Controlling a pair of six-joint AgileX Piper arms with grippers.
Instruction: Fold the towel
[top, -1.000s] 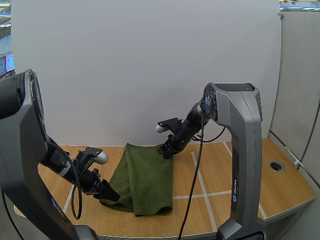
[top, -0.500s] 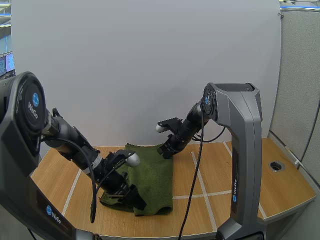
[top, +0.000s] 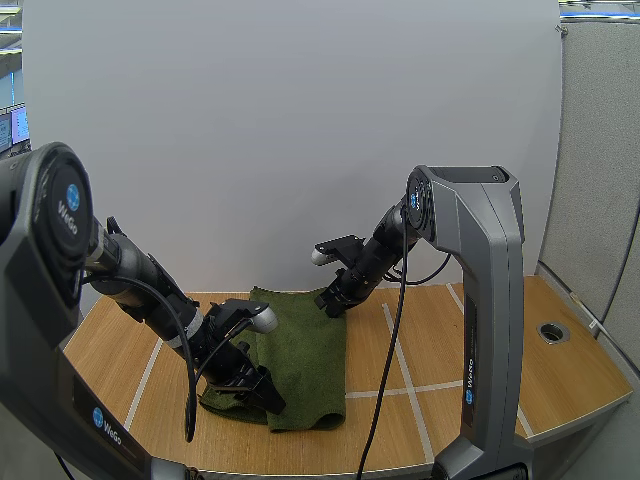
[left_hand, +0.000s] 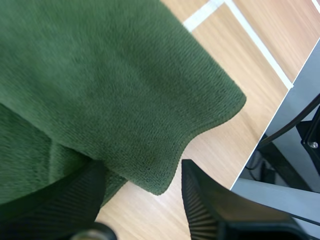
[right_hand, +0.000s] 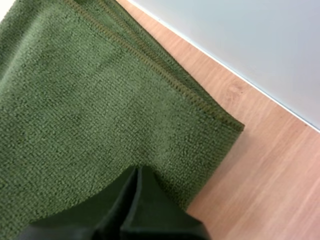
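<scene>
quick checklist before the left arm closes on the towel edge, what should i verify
1. Left tool open: ok, fingers stand apart.
2. Towel edge between them: ok, the top layer's near corner lies there.
3. Both layers caught: cannot tell, cloth hides one fingertip.
4. Right tool at the towel's far corner: ok, shut, tip on the cloth.
5. Towel fully on the table: ok.
</scene>
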